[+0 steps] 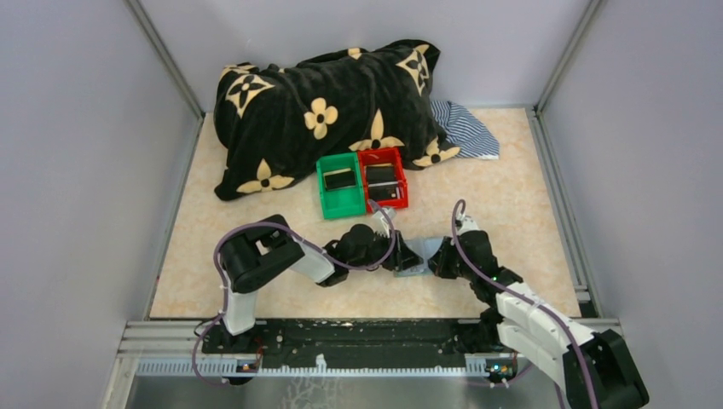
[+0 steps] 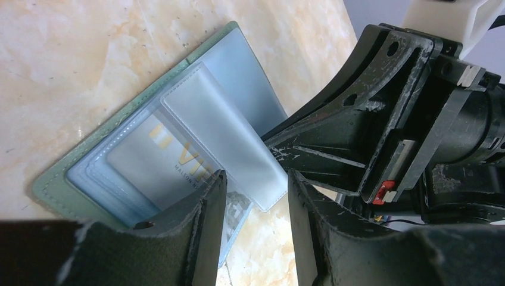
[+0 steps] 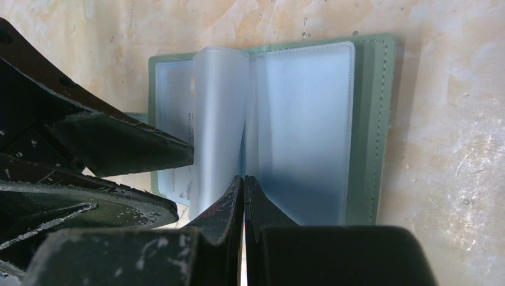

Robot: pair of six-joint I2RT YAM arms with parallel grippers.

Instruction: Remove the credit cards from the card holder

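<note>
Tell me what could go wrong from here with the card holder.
1. The left gripper stands open over a gold-lettered card in its clear sleeve; it may pinch sleeve and card together, so the card stays in.
2. The right gripper, shut, meets the card holder only at its fold; a pull could drag the holder.
3. Both grippers crowd close and could collide.

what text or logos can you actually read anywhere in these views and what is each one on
"VI": large gold letters on the pale credit card in the card holder, left wrist view; the rest is hidden behind a finger of the left gripper.
Small line under it: begins "MA", the rest too blurred to read.
Print on the same card, right wrist view: unreadable.
In the green bin and red bin: nothing legible.
</note>
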